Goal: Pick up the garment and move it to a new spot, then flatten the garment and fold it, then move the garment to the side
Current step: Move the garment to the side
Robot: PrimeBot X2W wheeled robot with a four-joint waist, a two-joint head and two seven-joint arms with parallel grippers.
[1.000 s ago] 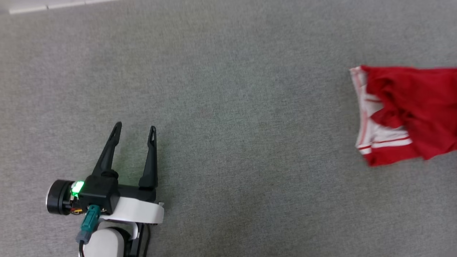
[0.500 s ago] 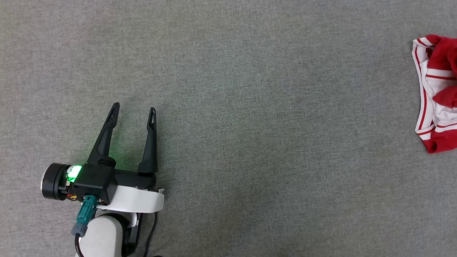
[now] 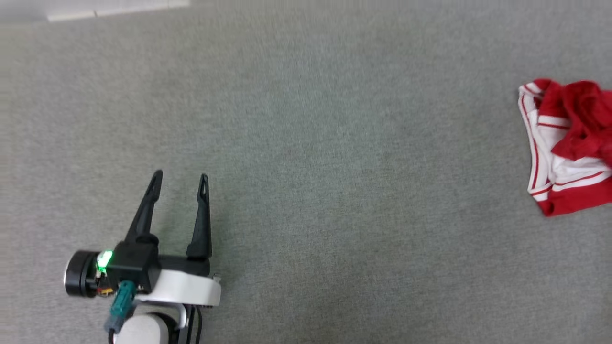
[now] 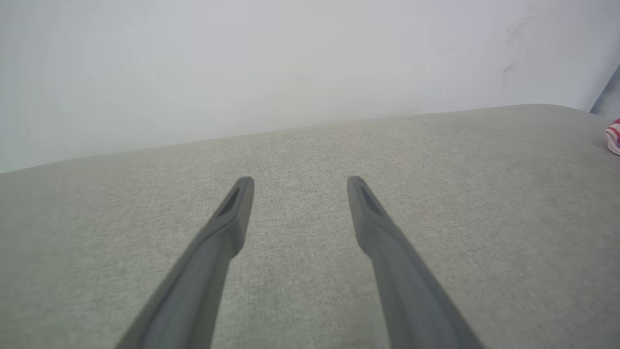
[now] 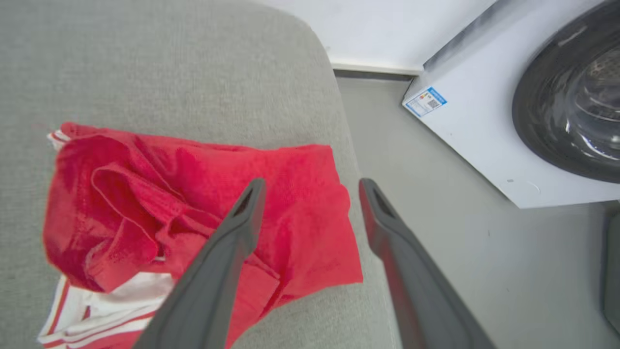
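**Garment at the tabletop corner.** The red soft-fabric jersey garment (image 5: 300, 194), with a white short sleeve trimmed in red stripes, lay bunched near the rounded right-hand corner of the grey woven-fabric tabletop (image 3: 334, 167). Beyond that edge were the pale floor (image 5: 436, 228) and a white front-loading washing machine (image 5: 484, 126). The dark two-fingered right tool (image 5: 312, 182) was poised over the heap, released, its fingers spread with nothing between them. The matching left tool (image 3: 180, 175) hovered well apart over bare fabric, likewise released and empty. Since the cloth had been let go at the table's side, the step in hand was judged to be the last one, the move to the side. The next move probably called for drawing both arms back, open and empty, the left staying on its own side, and for leaving the cloth where it lay. The striped sleeve pointed toward the tabletop's middle, on the robot's left, and the red body toward the corner. The long axis read only loosely, from sleeve to red body. Collar and hem could not be told.
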